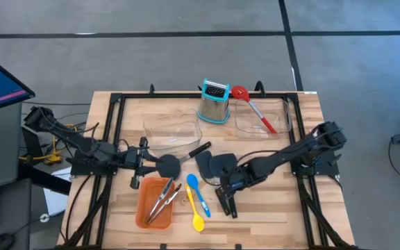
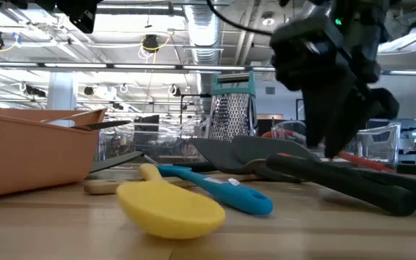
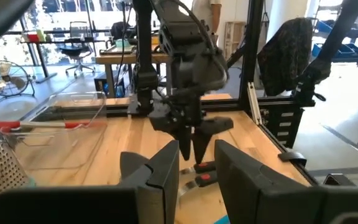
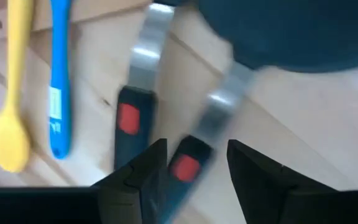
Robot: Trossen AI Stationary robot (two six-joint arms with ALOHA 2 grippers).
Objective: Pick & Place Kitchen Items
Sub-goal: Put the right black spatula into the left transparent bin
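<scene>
Dark right claw (image 1: 226,203), fingers apart w/ nothing clamped, hangs just over the two black spatulas (image 1: 217,167). In the right wrist view one red-tabbed handle (image 4: 185,167) lies between its fingers, a second handle (image 4: 128,121) just beside. Blue spoon (image 1: 197,193) and yellow spoon (image 1: 197,215) lie side by side just past that handle. Further out, orange tray (image 1: 144,208) holds steel tongs (image 1: 162,200). Left claw (image 1: 143,164) waits beyond the tray by a round black tool (image 1: 168,165); fingers apart, empty. Far from the right claw, at the table's back: grater (image 1: 214,101), clear bins (image 1: 172,132), red spoon (image 1: 254,107) in one bin.
</scene>
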